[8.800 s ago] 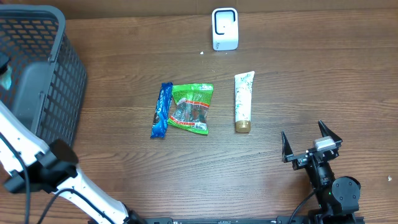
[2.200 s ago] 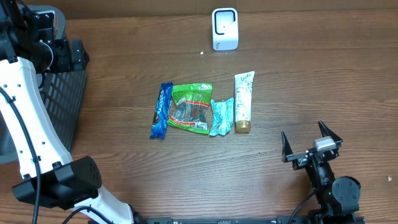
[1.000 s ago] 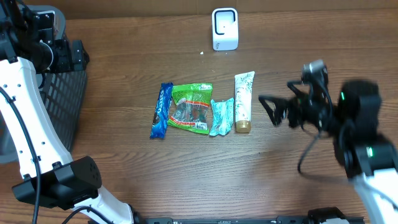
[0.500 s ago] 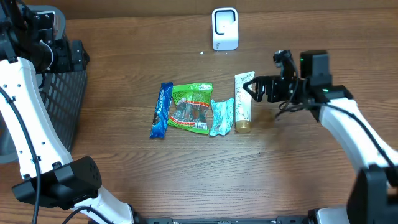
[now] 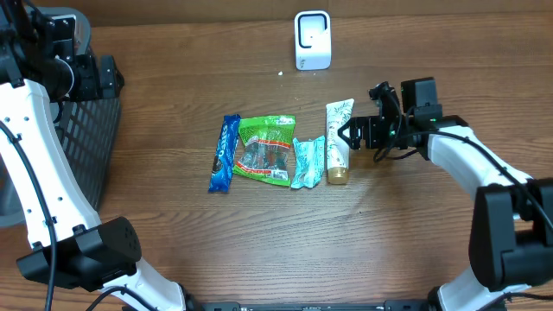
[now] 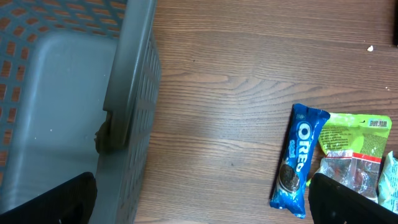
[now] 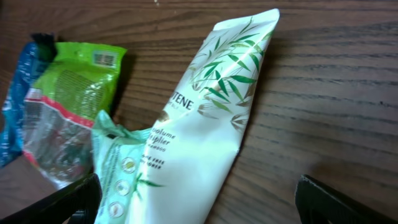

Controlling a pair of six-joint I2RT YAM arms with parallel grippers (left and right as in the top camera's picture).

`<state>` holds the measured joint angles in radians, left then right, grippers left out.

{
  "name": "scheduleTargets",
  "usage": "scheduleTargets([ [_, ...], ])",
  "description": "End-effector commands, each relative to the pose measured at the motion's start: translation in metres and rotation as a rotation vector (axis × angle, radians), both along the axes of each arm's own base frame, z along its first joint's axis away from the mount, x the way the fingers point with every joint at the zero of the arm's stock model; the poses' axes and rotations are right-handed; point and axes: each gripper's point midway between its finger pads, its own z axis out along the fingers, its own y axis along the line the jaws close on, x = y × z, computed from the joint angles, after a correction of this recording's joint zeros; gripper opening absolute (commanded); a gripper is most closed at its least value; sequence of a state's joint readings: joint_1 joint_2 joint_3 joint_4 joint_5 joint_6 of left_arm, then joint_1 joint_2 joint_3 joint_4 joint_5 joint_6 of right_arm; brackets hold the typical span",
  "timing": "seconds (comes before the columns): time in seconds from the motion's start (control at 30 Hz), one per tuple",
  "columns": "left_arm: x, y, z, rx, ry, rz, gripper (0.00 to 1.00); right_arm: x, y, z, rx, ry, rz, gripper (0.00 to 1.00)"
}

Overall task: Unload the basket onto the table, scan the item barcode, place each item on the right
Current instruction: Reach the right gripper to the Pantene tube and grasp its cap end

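My right pincer hangs low over the table, jaws spread as wide as they go and gripping nothing. It sits just beside the tube, on that tube's right side. From overhead one finger reaches over the tube's right edge, and I cannot tell whether it touches. In my right wrist view the tube fills the middle, with its crimped end up and to the right and leaf print along its body.

The tube lies flat near the table's middle, at the right end of a row of four. Its cap end points toward me. Just left of it is a sachet, which overlaps the edge of a green bag. An Oreo pack lies left of that. The green bag shows a barcode label in its top corner. The scanner stands upright at the far edge, well apart from the row.

My left pincer is off at the far left, above the rim of the basket. It too is fully open and empty.
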<state>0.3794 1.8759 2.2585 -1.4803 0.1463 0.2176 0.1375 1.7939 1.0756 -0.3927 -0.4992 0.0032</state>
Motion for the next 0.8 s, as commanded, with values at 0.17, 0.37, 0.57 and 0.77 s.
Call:
scheduleTargets([
  [0.17, -0.002, -0.006, 0.008, 0.009, -0.022, -0.033, 0.99, 0.019, 0.018, -0.017, -0.043, -0.062, 0.030, 1.00],
  [0.37, -0.002, -0.006, 0.008, 0.009, -0.022, -0.033, 0.99, 0.022, 0.022, -0.026, -0.036, -0.064, 0.040, 1.00],
  [0.57, -0.002, -0.006, 0.008, 0.009, -0.022, -0.033, 1.00, 0.019, 0.033, -0.042, -0.052, -0.051, 0.063, 0.98],
  [0.77, -0.002, -0.006, 0.008, 0.009, -0.022, -0.033, 1.00, 0.021, 0.029, -0.047, -0.085, -0.046, 0.042, 0.81],
])
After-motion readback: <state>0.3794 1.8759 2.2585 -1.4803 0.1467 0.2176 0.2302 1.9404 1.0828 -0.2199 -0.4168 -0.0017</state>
